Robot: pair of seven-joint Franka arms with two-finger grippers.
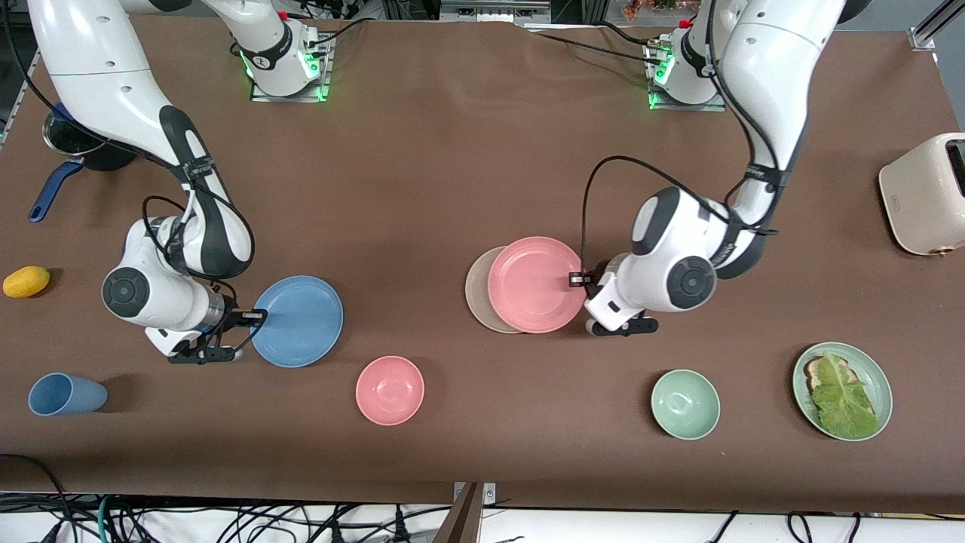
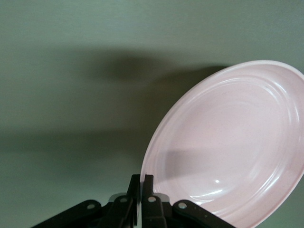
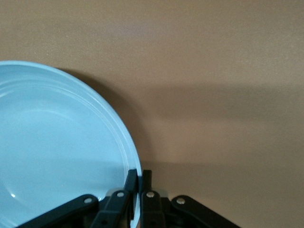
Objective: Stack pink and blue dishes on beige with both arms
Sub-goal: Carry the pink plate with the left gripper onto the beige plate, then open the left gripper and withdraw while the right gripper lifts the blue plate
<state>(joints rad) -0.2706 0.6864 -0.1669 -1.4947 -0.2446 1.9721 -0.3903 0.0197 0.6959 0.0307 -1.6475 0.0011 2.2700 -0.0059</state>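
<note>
Pink plate: the flat round matte pink plate (image 1: 535,284) sits over the round cream-beige plate (image 1: 477,290), shifted toward the left arm's end, so a crescent of beige shows at the side toward the right arm; whether it rests on it or hangs just above cannot be told.
Left tool: the left tool (image 1: 579,280) is clenched on the pink plate's rim at the edge toward the left arm's end; the left wrist view shows its black fingers (image 2: 134,186) pinching that rim (image 2: 223,142).
Blue plate: the flat round matte light blue plate (image 1: 298,320) lies toward the right arm's end of the brown surface (image 1: 452,173), well apart from the beige plate.
Right tool: the right tool (image 1: 256,315) is clenched on the blue plate's rim at the edge toward the right arm's end; the right wrist view shows the rim (image 3: 57,147) between its fingers (image 3: 131,179).
Near row: a small deep pink bowl (image 1: 390,390), a pale green bowl (image 1: 685,404) and a pale green plate with lettuce (image 1: 842,390) lie nearer the front camera than the plates.
Right arm's end: a light blue cup (image 1: 66,394) on its side, a yellow fruit (image 1: 26,281), a dark pot with a blue handle (image 1: 64,154).
Left arm's end: a cream toaster (image 1: 923,194).
</note>
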